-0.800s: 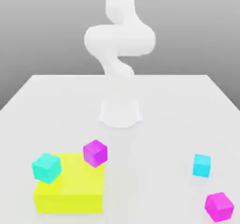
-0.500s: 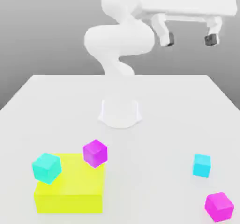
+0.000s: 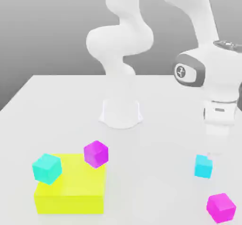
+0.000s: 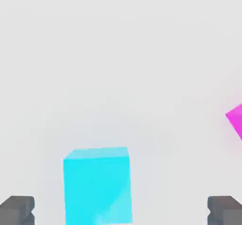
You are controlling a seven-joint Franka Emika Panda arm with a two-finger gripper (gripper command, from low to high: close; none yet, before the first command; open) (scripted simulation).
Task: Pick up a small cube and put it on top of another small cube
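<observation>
White table point(image 3: 56, 106), bearing everything. White arm point(image 3: 120, 40), bending down over the exterior view's right. Yellow block point(image 3: 71, 191) near the front on that view's left, carrying a cyan cube point(image 3: 47, 168) at its left corner and a magenta cube point(image 3: 96, 153) at its back right corner. Gripper point(image 4: 121, 210) spread wide, holding nothing, dark fingertips point(image 4: 17, 210) either side of a second cyan cube point(image 4: 98, 185), apart from it. Second magenta cube point(image 3: 220, 207) near, closer to the front.
</observation>
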